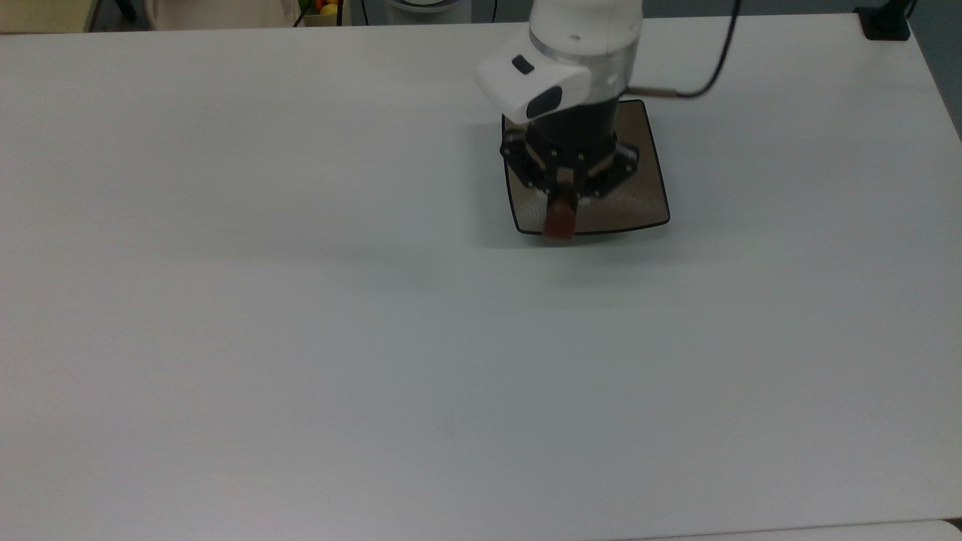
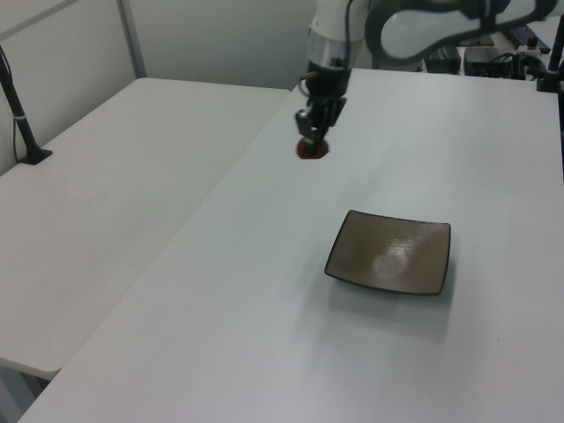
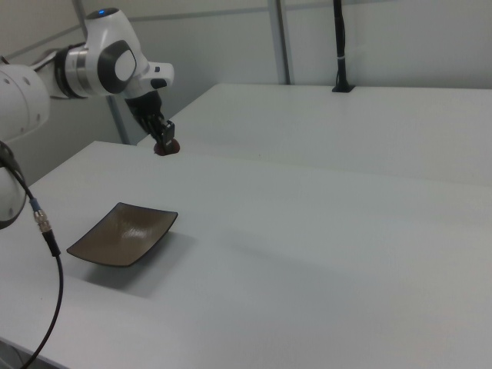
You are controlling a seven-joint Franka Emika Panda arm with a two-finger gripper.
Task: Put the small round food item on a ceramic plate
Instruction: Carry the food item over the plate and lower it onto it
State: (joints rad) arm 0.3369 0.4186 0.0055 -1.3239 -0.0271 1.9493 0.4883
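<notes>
Carry step: my gripper [image 1: 562, 204] is clamped on the small round food item [image 1: 559, 222], held high above the ceramic plate [image 1: 648, 197]. Next I judge a descent toward the plate's dished centre, then release.

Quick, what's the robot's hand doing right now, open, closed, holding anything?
Hand: closed on the small round food item, held in the air above the table.

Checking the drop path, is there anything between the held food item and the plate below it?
Nothing: in the left view the small round food item, gripped by the tool, hangs high over bare white table, apart from the ceramic plate.
</notes>
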